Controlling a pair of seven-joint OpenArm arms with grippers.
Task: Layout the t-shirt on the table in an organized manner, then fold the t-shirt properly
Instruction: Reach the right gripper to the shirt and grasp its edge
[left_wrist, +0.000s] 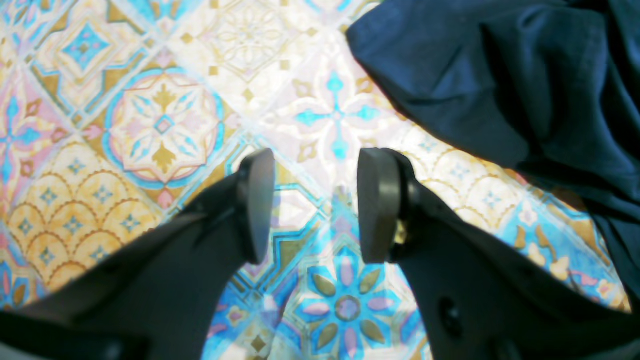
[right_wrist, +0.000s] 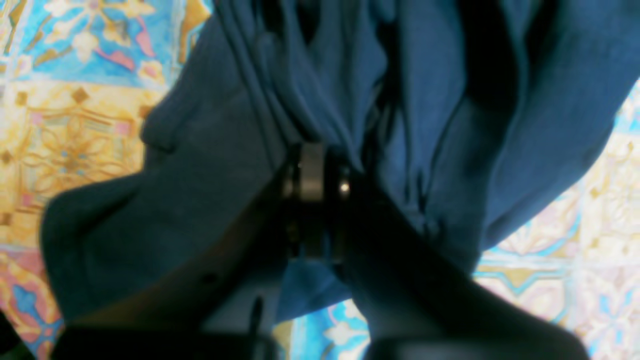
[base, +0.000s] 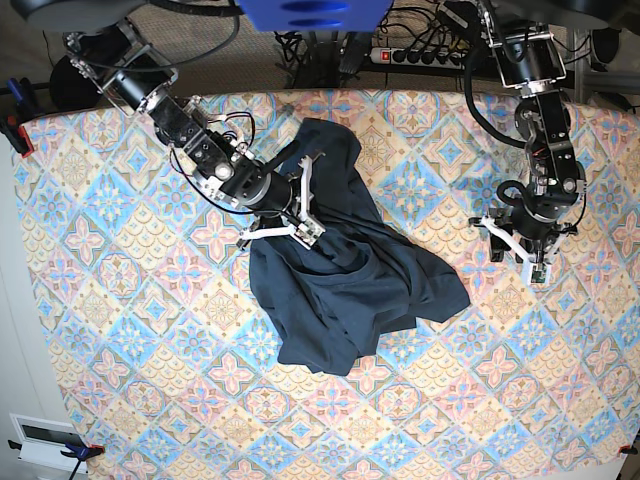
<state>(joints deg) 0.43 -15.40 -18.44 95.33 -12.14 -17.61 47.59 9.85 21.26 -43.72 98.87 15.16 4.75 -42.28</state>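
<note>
Base view evenly lit, bright, sharp; soft short shadows under t-shirt (base: 340, 285) folds; desk (base: 150, 400) edges bow slightly from wide lens. Left wrist view bright, washed-out glare on pale tiles ahead of left hand (left_wrist: 316, 205); hand fingers (left_wrist: 260, 200) dark, soft-focus; whole frame mildly blurred. Right wrist view dimmest: dark fabric fills frame ahead of right hand (right_wrist: 315, 172), hand almost black silhouette, small glints on metal at its tips; cloth pattern at frame corners blurred, overexposed at right.
</note>
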